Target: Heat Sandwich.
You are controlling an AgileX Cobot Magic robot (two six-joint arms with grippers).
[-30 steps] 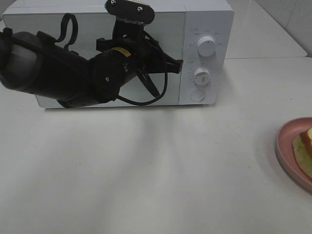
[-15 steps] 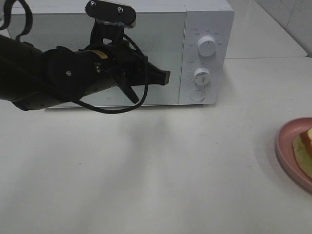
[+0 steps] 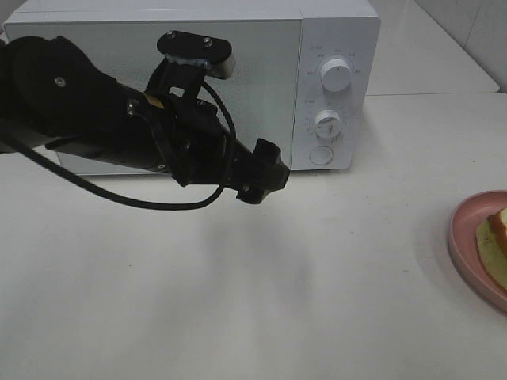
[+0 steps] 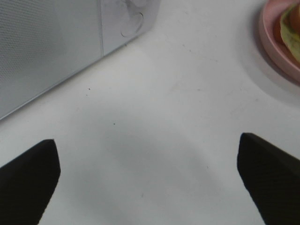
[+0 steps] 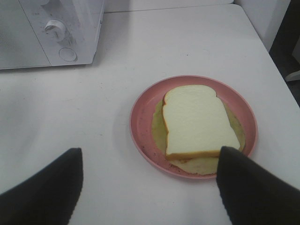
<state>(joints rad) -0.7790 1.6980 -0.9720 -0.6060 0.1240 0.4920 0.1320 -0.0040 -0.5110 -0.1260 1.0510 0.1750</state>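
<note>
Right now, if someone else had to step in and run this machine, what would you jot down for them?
Left claw: open, empty, hanging above the bare table in front of the microwave.
Right claw: open, empty, hovering by the pink plate.
Sandwich: on the plate, at the table's right side, untouched.
Microwave: door shut, at the back of the table.
Done: nothing that shows in the scene.
Left: open the door, put the sandwich inside, shut the door, start the heating.
</note>
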